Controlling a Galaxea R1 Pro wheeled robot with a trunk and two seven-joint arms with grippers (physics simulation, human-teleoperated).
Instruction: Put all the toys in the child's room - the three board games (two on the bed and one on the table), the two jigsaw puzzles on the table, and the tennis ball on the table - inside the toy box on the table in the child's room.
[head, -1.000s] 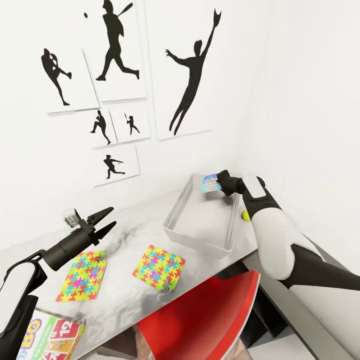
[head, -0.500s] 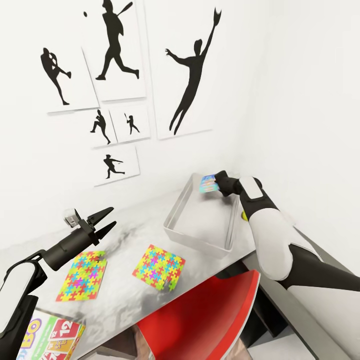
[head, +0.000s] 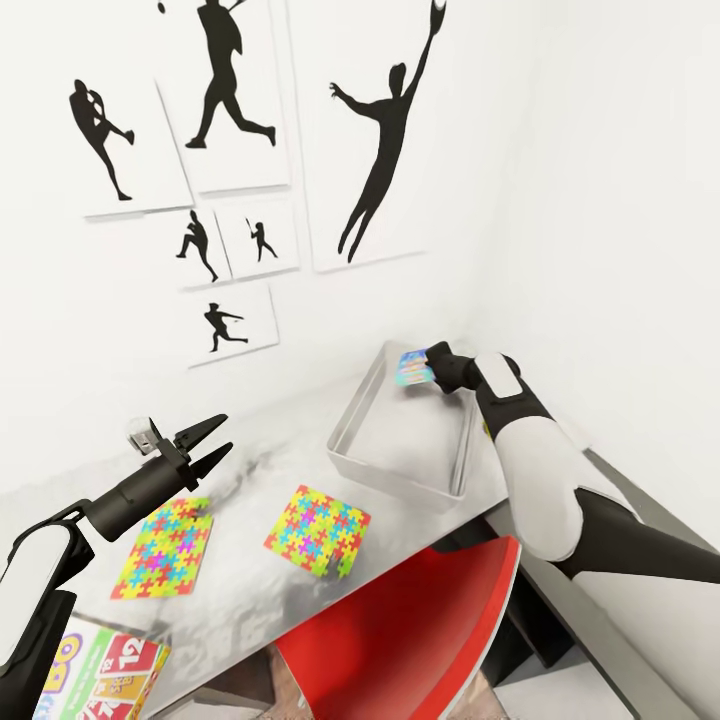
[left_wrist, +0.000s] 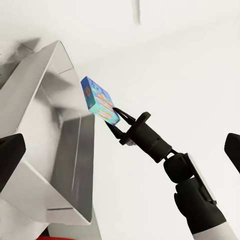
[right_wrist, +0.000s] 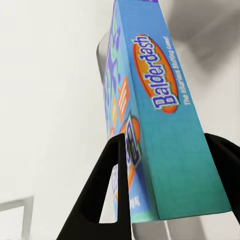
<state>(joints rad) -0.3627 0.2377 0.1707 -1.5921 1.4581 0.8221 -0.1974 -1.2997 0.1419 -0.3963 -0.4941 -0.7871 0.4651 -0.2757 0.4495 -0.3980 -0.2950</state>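
Observation:
My right gripper (head: 424, 369) is shut on the small blue board game (head: 412, 366), a "Balderdash" box (right_wrist: 160, 115), held tilted just above the far end of the light-grey toy box (head: 400, 445). The left wrist view shows the blue box (left_wrist: 100, 100) over the bin's rim (left_wrist: 45, 150). My left gripper (head: 208, 444) hangs open above the table (head: 250, 480), near two jigsaw puzzles (head: 165, 548) (head: 318, 532) lying flat. The Skip-Bo board game (head: 100, 675) lies at the near left. The tennis ball is hidden behind my right forearm.
A red chair (head: 420, 620) stands pushed against the table's front edge, below the toy box. White walls with black baseball-player prints (head: 375, 150) close the table in behind and on the right, forming a corner by the bin.
The head camera has tipped down a little, so the prints sit higher in the picture. My right gripper has edged slightly left with the blue box. The left arm has stayed put.

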